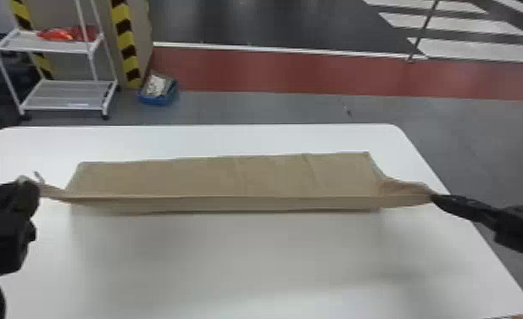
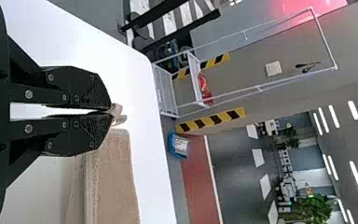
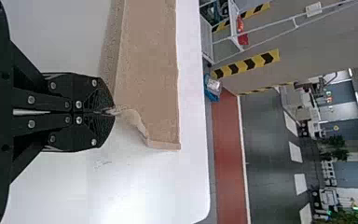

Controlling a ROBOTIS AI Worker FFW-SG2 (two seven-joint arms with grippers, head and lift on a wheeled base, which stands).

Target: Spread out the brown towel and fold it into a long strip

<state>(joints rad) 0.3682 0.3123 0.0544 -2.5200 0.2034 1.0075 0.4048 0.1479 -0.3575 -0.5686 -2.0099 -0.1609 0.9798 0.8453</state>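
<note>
The towel (image 1: 213, 180) lies across the table (image 1: 230, 263), behind which a cart (image 1: 65, 95) stands left of a bin (image 1: 156, 100).

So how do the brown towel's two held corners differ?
Left corner is a narrow strand; right corner a wider, creased flap. In the head view the left gripper partly covers the left corner; the right corner is visible up to the right gripper. Both are pinched.
</note>
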